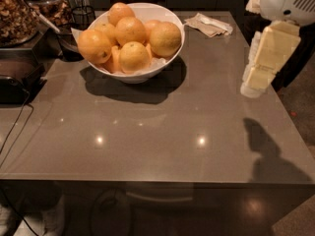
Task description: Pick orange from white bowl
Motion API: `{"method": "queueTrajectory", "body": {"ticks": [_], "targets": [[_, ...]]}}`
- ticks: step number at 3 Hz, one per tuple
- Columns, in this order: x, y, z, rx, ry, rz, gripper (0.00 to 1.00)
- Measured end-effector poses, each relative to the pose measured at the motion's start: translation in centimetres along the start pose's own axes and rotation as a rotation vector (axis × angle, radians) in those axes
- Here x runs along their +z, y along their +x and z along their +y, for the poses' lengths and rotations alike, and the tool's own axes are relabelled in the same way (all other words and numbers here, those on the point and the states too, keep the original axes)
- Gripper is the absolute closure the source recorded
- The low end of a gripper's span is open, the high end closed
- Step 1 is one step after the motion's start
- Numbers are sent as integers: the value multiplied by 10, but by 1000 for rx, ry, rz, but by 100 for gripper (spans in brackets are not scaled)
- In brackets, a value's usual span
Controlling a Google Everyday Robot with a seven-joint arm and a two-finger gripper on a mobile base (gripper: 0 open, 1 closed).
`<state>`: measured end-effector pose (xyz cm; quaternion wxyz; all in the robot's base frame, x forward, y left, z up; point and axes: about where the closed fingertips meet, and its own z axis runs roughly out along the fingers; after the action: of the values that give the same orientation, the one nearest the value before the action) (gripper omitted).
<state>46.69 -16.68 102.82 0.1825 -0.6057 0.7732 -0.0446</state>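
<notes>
At table (147, 146) right edge — gripper (254, 78), well apart from white bowl (141, 73).

You see the cream, blocky gripper (253, 82) over the right edge of the grey table (162, 132), its arm cut off at the top corner. In the glossy round white bowl (130, 75), the front oranges (130, 31) hide those behind. The view's edge crops the dark glass jars (15, 14) at upper left.
</notes>
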Motion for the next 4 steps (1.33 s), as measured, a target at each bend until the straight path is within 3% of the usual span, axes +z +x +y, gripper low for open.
{"method": "queueTrajectory", "body": {"ticks": [1,2,3,4], "targets": [[-3,-31,-7,-46,12,10,0],[-4,-35,-10,-49,31,-5,0],[1,-53,-26,-23,8,-53,0],[4,-83,-50,-37,-7,-78,0]]}}
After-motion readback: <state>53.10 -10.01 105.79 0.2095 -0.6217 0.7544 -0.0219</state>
